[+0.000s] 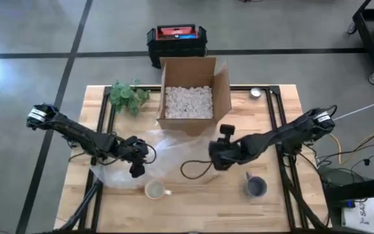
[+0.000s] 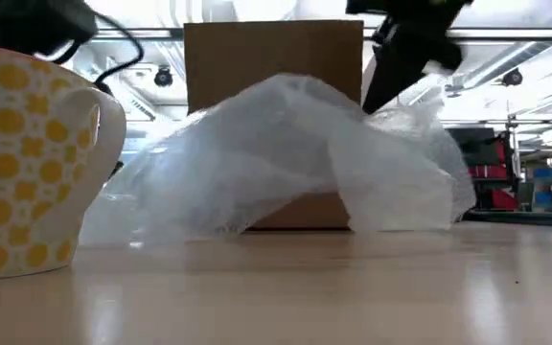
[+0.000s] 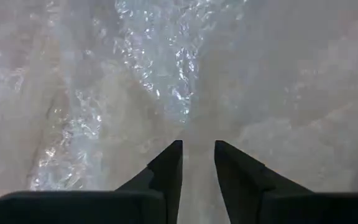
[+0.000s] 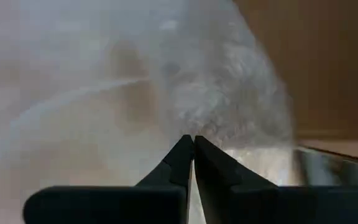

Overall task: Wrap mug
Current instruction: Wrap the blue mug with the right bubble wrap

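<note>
A: What's the surface like?
B: A pale wooden table (image 1: 284, 104) on grey concrete, workshop ceiling beyond. The cardboard box (image 1: 193, 94) of white filler sits at the far edge; the bubble wrap (image 1: 167, 153) sprawls just in front of it.
A: The mugs?
B: The yellow-dotted mug (image 1: 154, 190) stands in front of the box, just off the wrap's near edge — a grey mug (image 1: 255, 187) well to its right.
A: Grippers?
B: Left gripper (image 3: 197, 149) is over the wrap, fingers slightly parted with film between them — whether it grips, I cannot tell. Right gripper (image 4: 193, 142) is closed on nothing at the wrap's edge.
A: Room to move?
B: Bare wood along the near edge.
</note>
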